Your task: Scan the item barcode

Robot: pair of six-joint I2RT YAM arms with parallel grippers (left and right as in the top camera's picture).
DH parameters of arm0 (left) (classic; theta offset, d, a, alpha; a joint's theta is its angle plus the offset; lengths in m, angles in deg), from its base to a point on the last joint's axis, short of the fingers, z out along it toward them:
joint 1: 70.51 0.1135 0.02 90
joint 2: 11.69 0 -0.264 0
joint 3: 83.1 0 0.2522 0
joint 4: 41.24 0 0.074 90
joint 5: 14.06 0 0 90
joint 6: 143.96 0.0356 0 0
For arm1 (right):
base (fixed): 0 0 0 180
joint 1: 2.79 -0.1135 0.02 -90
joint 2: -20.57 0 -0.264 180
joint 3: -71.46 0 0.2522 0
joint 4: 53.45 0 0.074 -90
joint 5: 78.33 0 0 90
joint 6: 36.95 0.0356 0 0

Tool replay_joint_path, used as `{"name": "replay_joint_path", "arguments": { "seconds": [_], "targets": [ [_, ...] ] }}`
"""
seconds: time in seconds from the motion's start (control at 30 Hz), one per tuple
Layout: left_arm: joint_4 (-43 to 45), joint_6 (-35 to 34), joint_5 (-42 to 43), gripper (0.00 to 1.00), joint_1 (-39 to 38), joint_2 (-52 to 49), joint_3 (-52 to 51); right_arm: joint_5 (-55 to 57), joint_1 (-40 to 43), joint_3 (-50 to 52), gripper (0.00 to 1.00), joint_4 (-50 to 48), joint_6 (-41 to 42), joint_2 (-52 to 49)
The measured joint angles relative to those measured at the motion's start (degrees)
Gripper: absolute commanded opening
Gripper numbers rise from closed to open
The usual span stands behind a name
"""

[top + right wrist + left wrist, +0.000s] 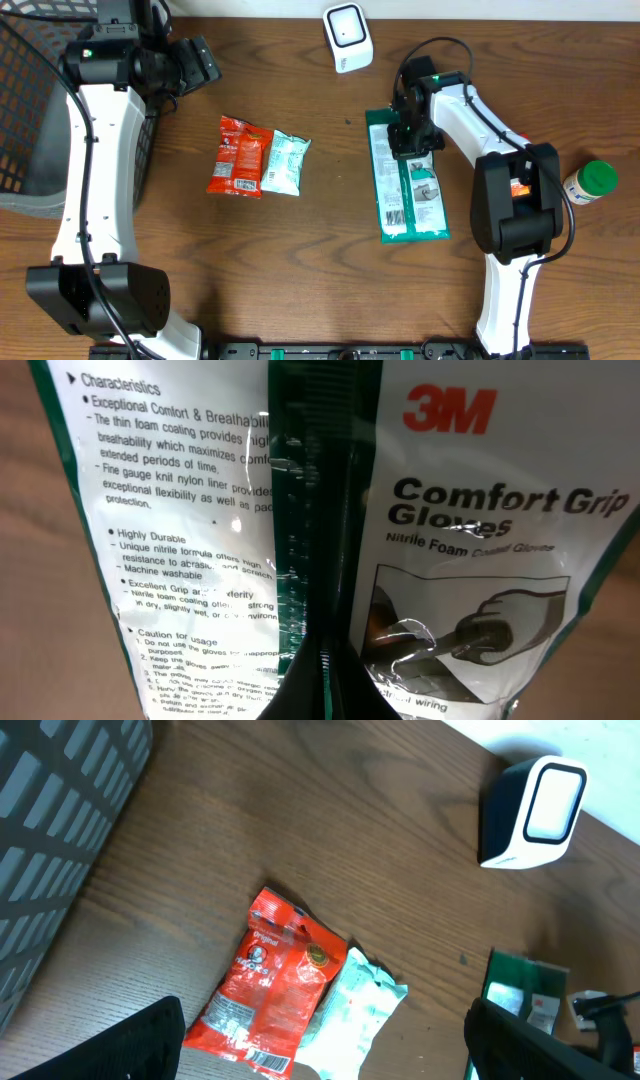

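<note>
R gripper [411, 143] is sitting w/ fingers together on the glove pack [397, 200], at its centre seam; can't tell if it's pinching the film. Pack is lying flat right of table centre. Scanner [348, 37] is standing at far edge. L gripper [195, 62] is hanging w/ jaws apart near far-left corner, by basket [30, 120].

The green-and-white plastic glove packet [200, 530] gleamed glossy and crinkled, the brown wood-grain table [300, 260] looked matt, and the white plastic scanner [347, 37] looked smooth.
</note>
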Motion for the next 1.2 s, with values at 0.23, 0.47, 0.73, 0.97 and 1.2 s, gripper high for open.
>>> {"name": "replay_joint_path", "arguments": {
  "seconds": [0.23, 0.47, 0.73, 0.97, 1.2],
  "targets": [
    [0.0, 0.0, 0.0, 0.89, 0.0, 0.0, 0.0, -1.88, -1.36, -2.43, 0.11, 3.13, 0.0, 4.11],
    [0.0, 0.0, 0.0, 0.89, 0.0, 0.0, 0.0, -5.38, -4.74, -6.67, 0.57, -1.86, 2.82, 19.96],
    [0.02, 0.0, -0.02, 0.89, 0.0, 0.0, 0.0, -6.71, -13.77, -6.34, 0.67, -7.56, 8.63, 18.01],
    [0.02, 0.0, -0.02, 0.89, 0.0, 0.0, 0.0, -6.88, -20.59, -5.66, 0.64, -13.49, 13.31, 7.37],
    [0.0, 0.0, 0.0, 0.89, 0.0, 0.0, 0.0, -6.54, -25.03, -5.46, 0.66, -16.0, 15.89, 0.28]
  ]
}}
